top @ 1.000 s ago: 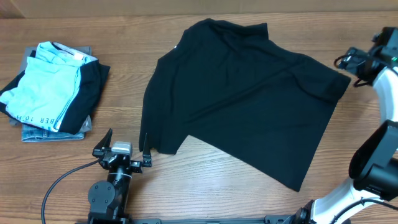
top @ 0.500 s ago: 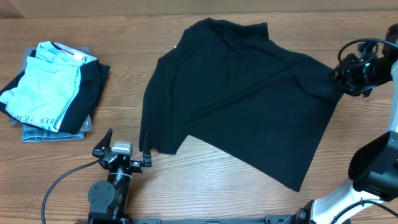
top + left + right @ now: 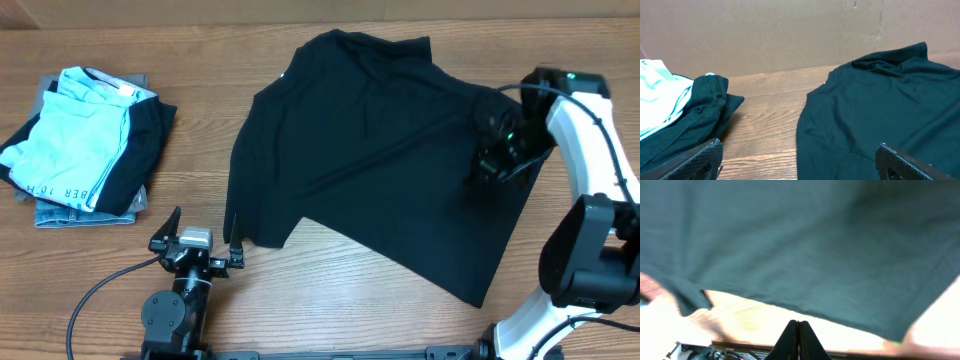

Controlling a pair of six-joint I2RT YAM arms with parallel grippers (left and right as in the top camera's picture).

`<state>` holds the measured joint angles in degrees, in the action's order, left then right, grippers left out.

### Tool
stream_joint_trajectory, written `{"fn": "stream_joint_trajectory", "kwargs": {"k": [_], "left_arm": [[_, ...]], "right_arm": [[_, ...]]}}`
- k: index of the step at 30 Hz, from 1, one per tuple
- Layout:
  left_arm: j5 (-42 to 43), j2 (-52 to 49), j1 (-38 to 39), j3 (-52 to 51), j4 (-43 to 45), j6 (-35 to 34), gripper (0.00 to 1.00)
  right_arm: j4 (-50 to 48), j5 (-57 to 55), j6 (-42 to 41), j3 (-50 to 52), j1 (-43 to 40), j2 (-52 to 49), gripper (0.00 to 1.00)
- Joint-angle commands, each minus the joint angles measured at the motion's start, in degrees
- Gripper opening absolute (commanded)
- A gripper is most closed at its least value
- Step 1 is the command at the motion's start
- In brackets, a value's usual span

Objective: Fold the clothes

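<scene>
t-shirt (image 3: 380, 150), black, lies unfolded and mostly flat on the wooden table (image 3: 330, 290), skewed at an angle, a few soft creases across the middle. from overhead i see the right gripper (image 3: 490, 160) over the shirt's right side, arm reaching in from the right edge. the right wrist view is blurry, but its jaws are pressed together with no cloth visible between the tips; dark fabric fills most of that view and a strip of light table shows around the tips. left gripper (image 3: 205, 240) sits low near the front edge, jaws spread wide and holding nothing, with the shirt's near-left corner just beside one finger. far left, well apart from the shirt, there's a folded stack: light blue garment (image 3: 75, 130) with dark lettering on top, a dark piece (image 3: 145, 140) beside and under it, a denim-like piece (image 3: 70, 212) at the bottom.
</scene>
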<state>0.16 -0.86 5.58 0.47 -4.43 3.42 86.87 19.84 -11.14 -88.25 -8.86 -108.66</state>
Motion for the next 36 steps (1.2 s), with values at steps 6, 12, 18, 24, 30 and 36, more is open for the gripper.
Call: {"fn": "stream_joint_trajectory", "kwargs": {"k": [6, 12, 18, 24, 30, 36], "left_arm": [[-0.4, 0.5, -0.3, -0.2, 0.0, 1.1, 1.00], [-0.3, 0.5, -0.3, -0.2, 0.0, 1.1, 1.00], [-0.4, 0.5, -0.3, -0.2, 0.0, 1.1, 1.00], [-0.3, 0.5, -0.3, -0.2, 0.0, 1.1, 1.00], [-0.4, 0.5, -0.3, -0.2, 0.0, 1.1, 1.00], [-0.3, 0.5, -0.3, -0.2, 0.0, 1.1, 1.00]], "right_arm": [[-4.3, -3.7, -7.0, 15.6, -0.5, 26.2, 0.04], [-7.8, -4.0, -13.0, 25.6, -0.9, 39.3, 0.04], [-11.5, -4.0, -12.9, 32.6, -0.9, 37.7, 0.04], [-18.7, -6.1, -16.9, 39.6, -1.6, 32.2, 0.04], [-21.8, -14.2, -18.9, 41.3, -2.1, 25.7, 0.04], [-25.7, -14.9, -19.6, 41.3, -2.1, 18.1, 0.04]]}}
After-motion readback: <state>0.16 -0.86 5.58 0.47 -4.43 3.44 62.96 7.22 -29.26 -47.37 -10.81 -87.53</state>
